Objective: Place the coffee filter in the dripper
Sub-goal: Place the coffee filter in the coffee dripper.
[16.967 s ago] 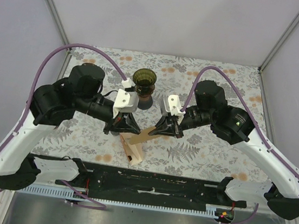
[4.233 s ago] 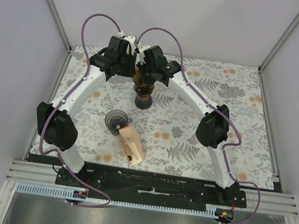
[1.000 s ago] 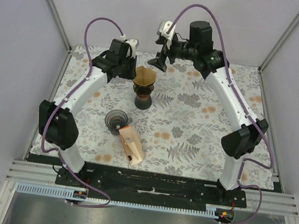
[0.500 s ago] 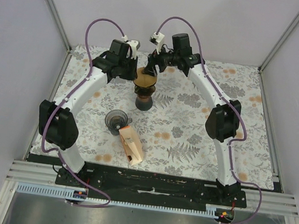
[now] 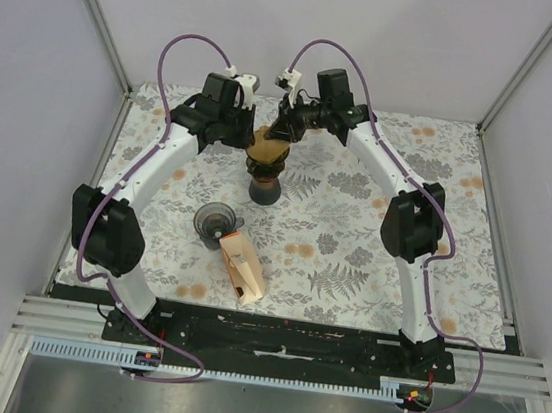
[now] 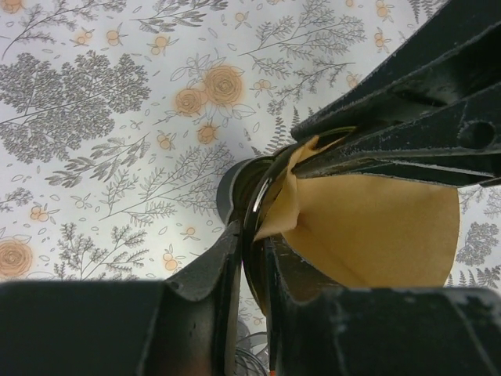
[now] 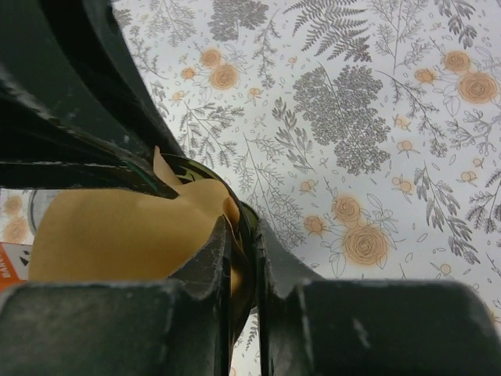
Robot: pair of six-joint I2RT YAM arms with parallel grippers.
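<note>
The dark glass dripper [image 5: 263,179] stands on its base at the back middle of the table, with the tan paper coffee filter [image 5: 268,149] sitting in its cone. My left gripper [image 5: 248,138] is shut on the dripper's left rim [image 6: 252,205], one finger outside and one inside against the filter [image 6: 376,227]. My right gripper [image 5: 284,133] is shut on the opposite rim [image 7: 247,221], its inner finger pressing the filter [image 7: 117,227] against the glass. Each wrist view shows the other gripper's black fingers over the cone.
A second small dark round cup [image 5: 215,221] sits nearer the front. A tan and orange filter pack [image 5: 241,268] lies beside it. The floral mat [image 5: 372,249] covers the table, and grey walls close in behind and at both sides.
My right gripper has come down from a raised spot at the back right and closed on the dripper's right rim. My left gripper has stayed on the left rim.
</note>
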